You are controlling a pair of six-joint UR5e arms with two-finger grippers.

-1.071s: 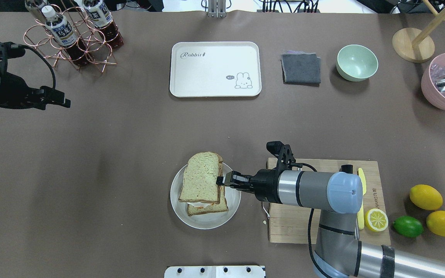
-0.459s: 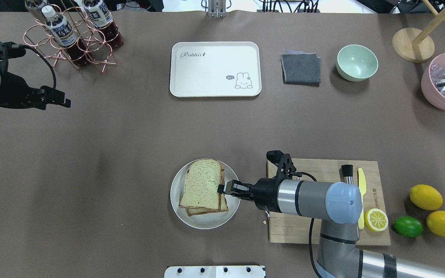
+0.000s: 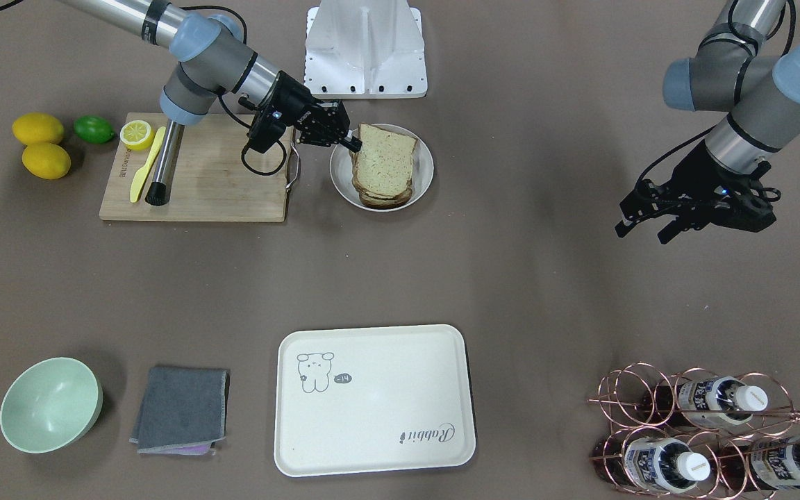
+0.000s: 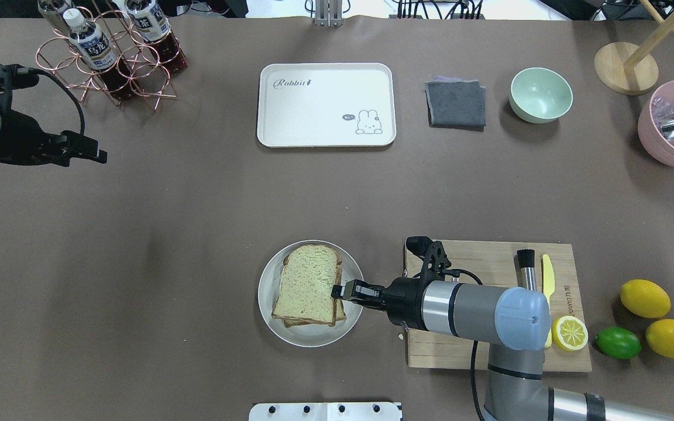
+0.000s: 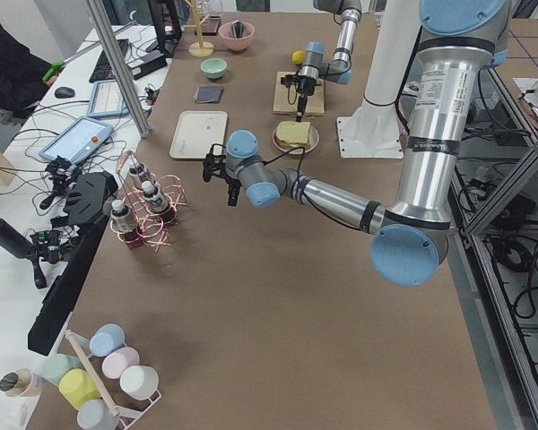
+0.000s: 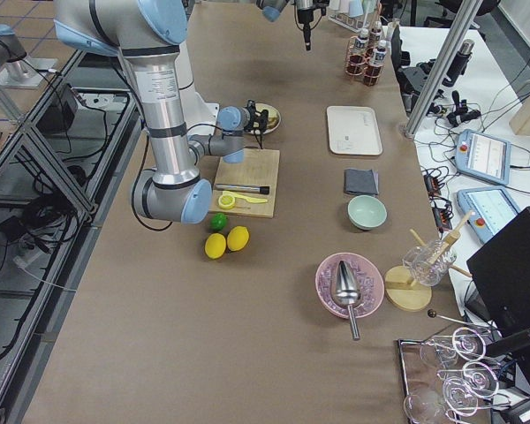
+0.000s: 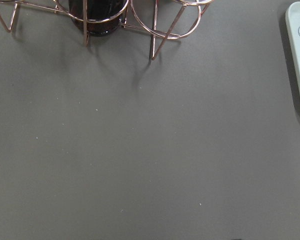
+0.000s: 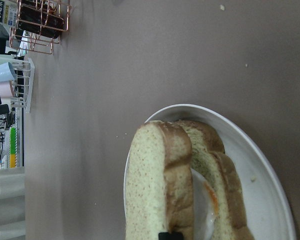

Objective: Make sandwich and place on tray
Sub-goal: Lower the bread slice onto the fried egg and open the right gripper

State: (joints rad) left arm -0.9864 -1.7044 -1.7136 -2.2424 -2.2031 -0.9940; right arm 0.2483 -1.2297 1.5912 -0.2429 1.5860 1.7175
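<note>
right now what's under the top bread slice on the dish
Under the top slice, the wrist view shows a white-and-orange fried egg lying on a second slice, on the white dish. Most of the egg is covered.

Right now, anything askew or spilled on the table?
The sandwich on the white dish: top slice sits offset from the bottom slice, egg showing in the gap, right end effector at its edge. A few crumbs near the dish.

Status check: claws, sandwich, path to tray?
Left claw open, empty, off to the side. Right claw shut on sandwich top slice, over the plate. Tray empty; nothing between it and plate.
</note>
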